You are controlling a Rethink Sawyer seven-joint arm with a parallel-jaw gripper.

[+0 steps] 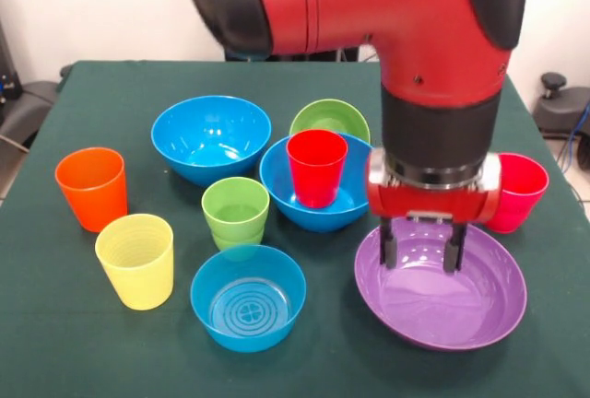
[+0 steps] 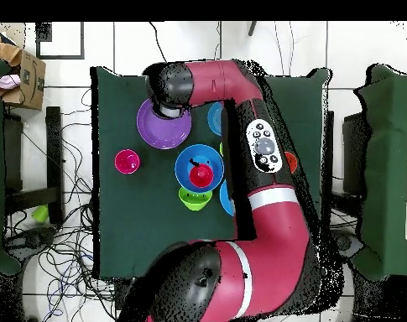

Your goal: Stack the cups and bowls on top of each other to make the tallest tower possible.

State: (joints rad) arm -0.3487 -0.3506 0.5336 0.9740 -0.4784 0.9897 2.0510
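Note:
My gripper [image 1: 420, 249] hangs open and empty above the near rim of the wide purple bowl [image 1: 441, 292], its fingers spread over the bowl's inside. The red cup [image 1: 316, 166] stands upright inside a large blue bowl [image 1: 277, 191] at the table's middle. The second large blue bowl [image 1: 210, 135] and the small green bowl [image 1: 330, 119] sit behind it. The orange cup [image 1: 91, 186], yellow cup [image 1: 136, 260], light green cup [image 1: 236, 212] and small blue bowl [image 1: 248, 298] stand at the left. The pinkish-red cup [image 1: 523, 191] stands behind my wrist. In the overhead view the purple bowl [image 2: 160, 127] lies partly under my arm.
The dark green table [image 1: 55, 343] bears all the objects; its front edge lies just below the purple and small blue bowls. My thick red arm [image 2: 265, 168] covers several objects in the overhead view. Chairs and cables surround the table.

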